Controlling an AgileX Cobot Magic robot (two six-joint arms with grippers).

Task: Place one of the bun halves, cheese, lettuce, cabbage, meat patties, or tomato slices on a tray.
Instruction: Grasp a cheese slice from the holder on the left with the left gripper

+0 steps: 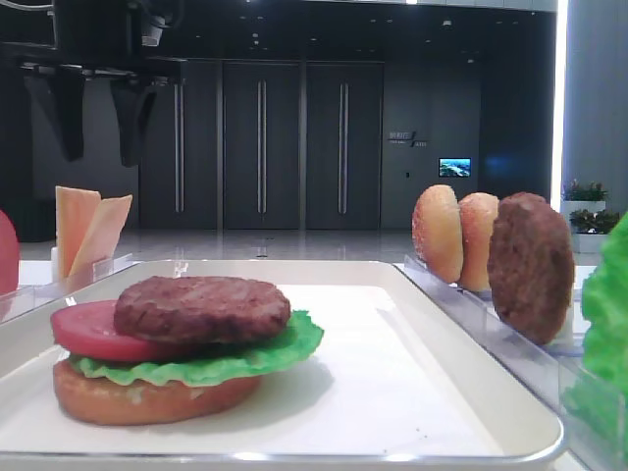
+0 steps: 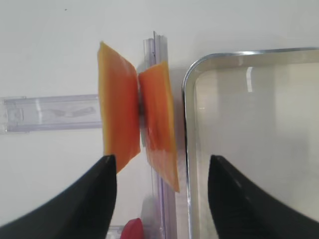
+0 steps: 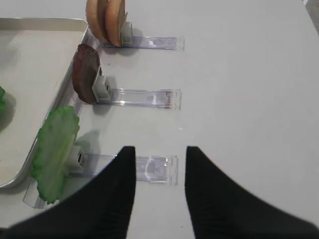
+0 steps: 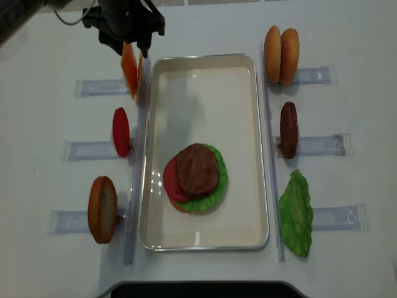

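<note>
Evidently the cheese pickup is in hand: the left gripper [image 2: 162,164] hangs spread over the two cheese [image 2: 137,124] slices standing in their rack, far left of the tray [image 4: 205,239]; next it must descend and pinch one slice

1. dark panelled wall [image 1: 294,137] at the back, with tall double doors [image 1: 301,147] and long vertical handles.
2. small lit screen [image 1: 454,167] on that wall.
3. bright light strip [image 1: 560,98] at right.
4. potted plants [image 1: 586,191] beside it.
5. pale glossy floor [image 1: 294,243].
</note>
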